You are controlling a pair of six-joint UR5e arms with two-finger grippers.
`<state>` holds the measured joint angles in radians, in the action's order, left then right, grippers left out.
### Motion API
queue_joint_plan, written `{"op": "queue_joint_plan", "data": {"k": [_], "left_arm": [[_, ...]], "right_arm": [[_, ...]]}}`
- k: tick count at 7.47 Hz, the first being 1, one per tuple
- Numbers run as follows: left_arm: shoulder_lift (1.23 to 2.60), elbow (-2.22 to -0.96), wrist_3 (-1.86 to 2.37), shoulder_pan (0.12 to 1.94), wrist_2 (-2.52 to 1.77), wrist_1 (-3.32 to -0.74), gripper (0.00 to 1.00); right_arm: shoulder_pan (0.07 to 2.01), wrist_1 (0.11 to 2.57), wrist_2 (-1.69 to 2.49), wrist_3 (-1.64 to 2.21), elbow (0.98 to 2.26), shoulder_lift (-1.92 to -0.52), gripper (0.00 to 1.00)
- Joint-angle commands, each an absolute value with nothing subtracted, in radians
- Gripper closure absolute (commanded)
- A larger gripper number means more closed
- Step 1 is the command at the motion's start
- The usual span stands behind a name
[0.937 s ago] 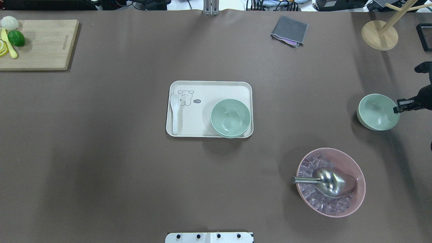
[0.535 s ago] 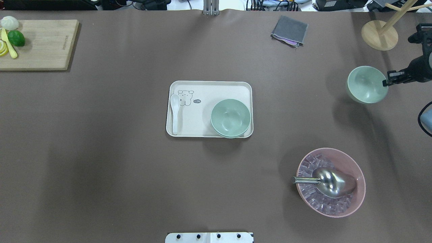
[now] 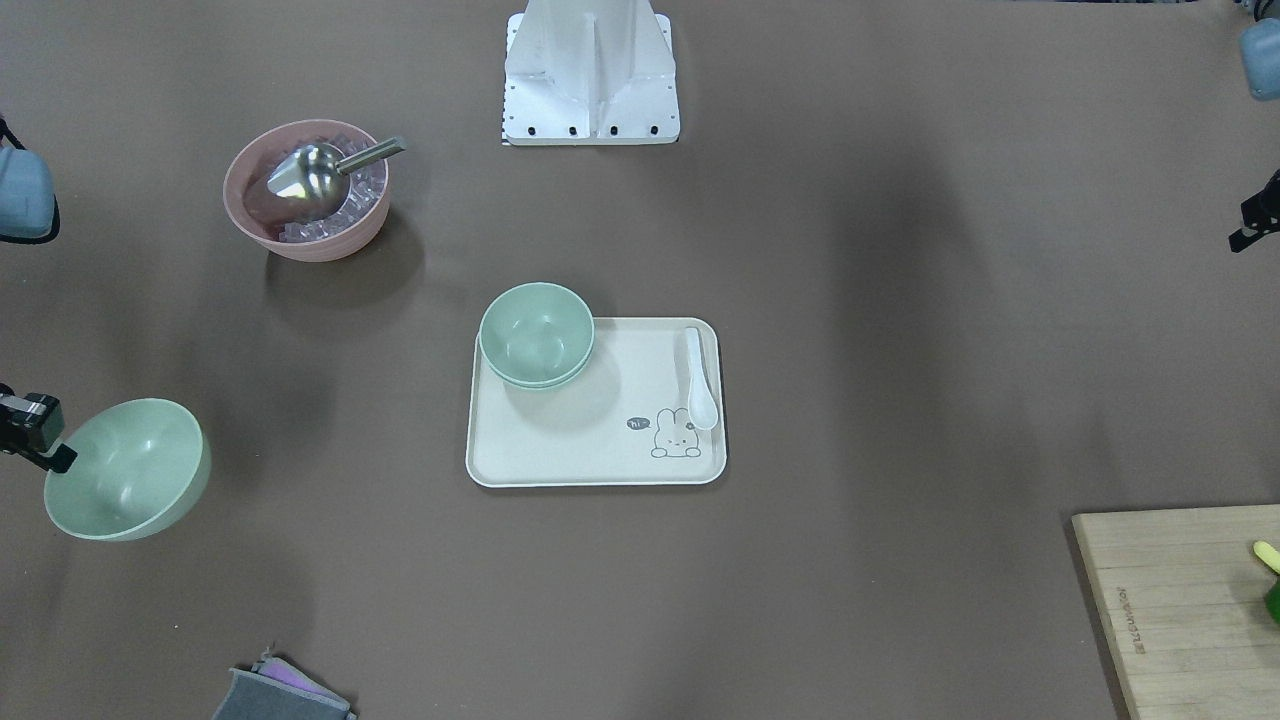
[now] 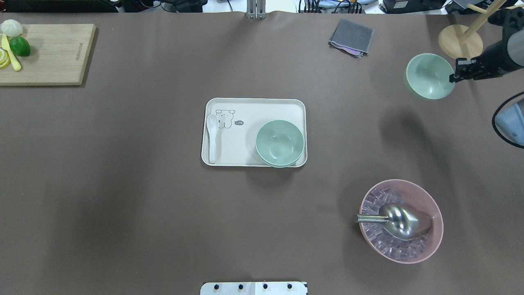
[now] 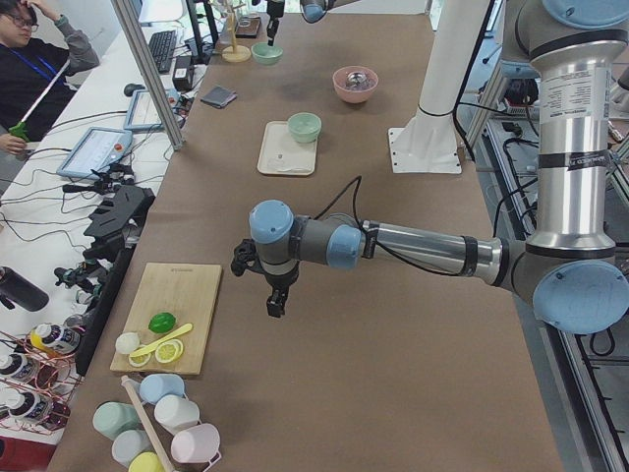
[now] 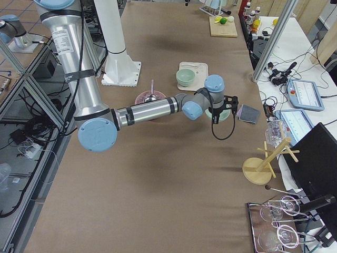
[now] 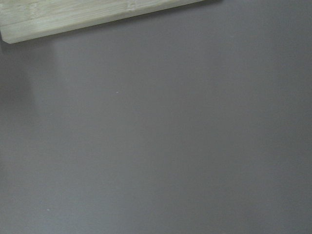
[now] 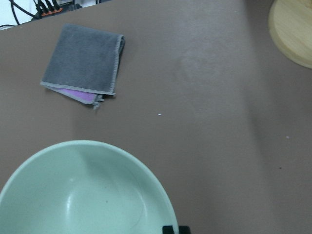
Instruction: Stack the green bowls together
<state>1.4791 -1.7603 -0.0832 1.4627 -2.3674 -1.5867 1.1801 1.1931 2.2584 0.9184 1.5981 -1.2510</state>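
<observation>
The right tool [image 4: 453,76], pinching a green bowl [image 4: 429,77] by its rim, has carried it farther out and slightly inward, close to the wooden stand [image 4: 460,43].

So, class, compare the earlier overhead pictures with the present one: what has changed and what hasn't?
The right end effector, holding a green bowl by its rim, carried it away from the robot and slightly inward. The stacked bowls on the tray, the spoon and the pink bowl stayed put.
</observation>
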Motion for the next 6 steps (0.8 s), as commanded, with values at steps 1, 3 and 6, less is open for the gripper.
{"op": "queue_joint_plan", "data": {"k": [1,3,6], "left_arm": [[1.425,-1.700,-0.211,1.596,-2.367,-1.583,0.02],[1.372,-1.704,-0.262,1.658,-2.367,-1.571,0.02],[1.341,-1.715,-0.262,1.660,-2.367,-1.574,0.02]], "right_arm": [[1.126,1.331,2.264,0.968,1.716,-1.213,1.00],[1.073,1.446,2.261,1.009,1.749,-1.133,1.00],[0.927,1.546,2.174,1.093,1.744,-1.025,1.00]]}}
